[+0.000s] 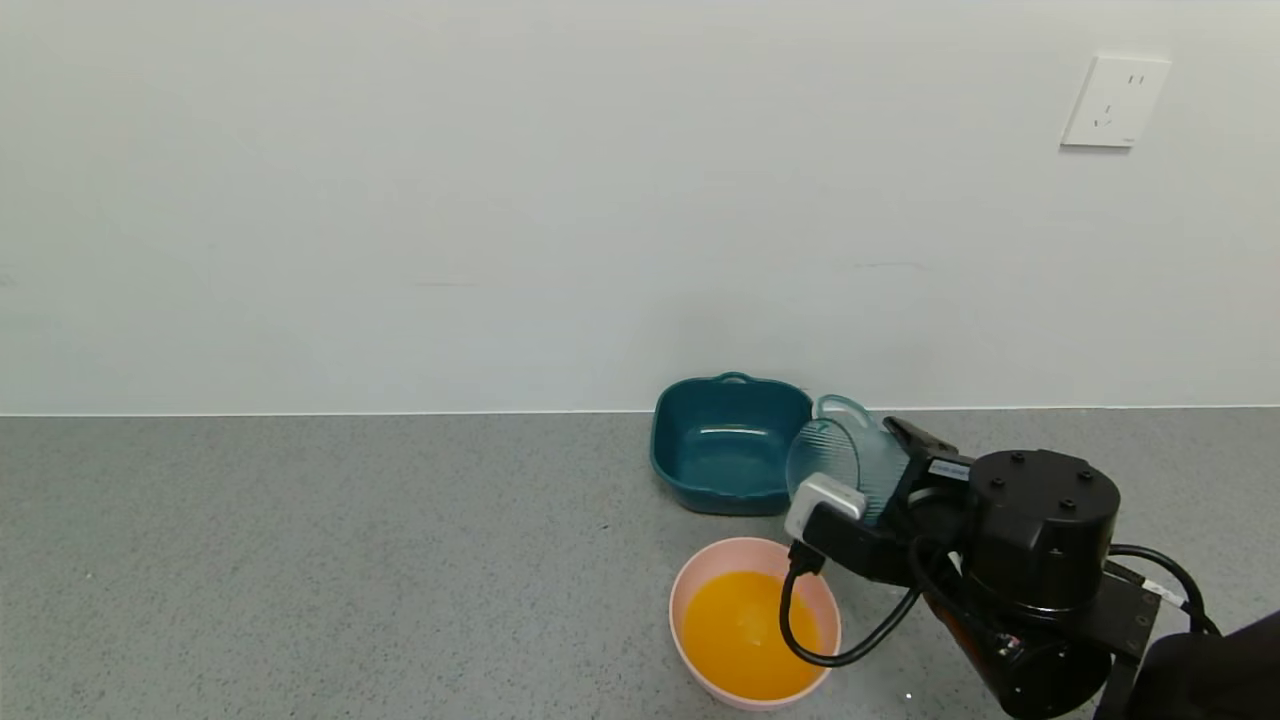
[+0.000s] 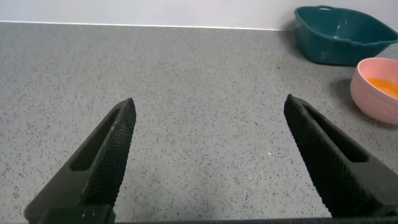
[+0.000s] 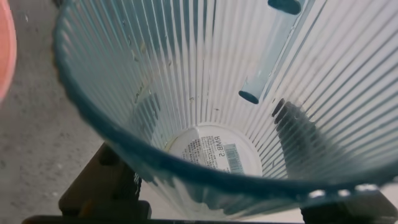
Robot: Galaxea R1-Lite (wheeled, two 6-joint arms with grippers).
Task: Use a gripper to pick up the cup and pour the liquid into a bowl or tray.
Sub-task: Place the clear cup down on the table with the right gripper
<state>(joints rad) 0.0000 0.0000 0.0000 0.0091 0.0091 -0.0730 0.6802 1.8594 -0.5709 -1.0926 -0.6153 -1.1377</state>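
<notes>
My right gripper (image 1: 880, 480) is shut on the ribbed blue-grey cup (image 1: 840, 462) and holds it tipped on its side, mouth to the left, above and behind the pink bowl (image 1: 700, 572). The bowl sits on the grey counter and holds the orange liquid (image 1: 745, 632). In the right wrist view the cup (image 3: 205, 81) fills the picture and looks empty, with a label on its bottom; dark fingers (image 3: 298, 134) show through its walls. My left gripper (image 2: 208, 155) is open and empty over bare counter, with the pink bowl (image 2: 373, 99) off to its side.
A dark teal square dish (image 1: 728, 442) with a loop handle stands empty behind the bowl, near the white wall. It also shows in the left wrist view (image 2: 339, 34). A cable (image 1: 840, 630) hangs from the right wrist over the bowl. A wall socket (image 1: 1113, 102) is at upper right.
</notes>
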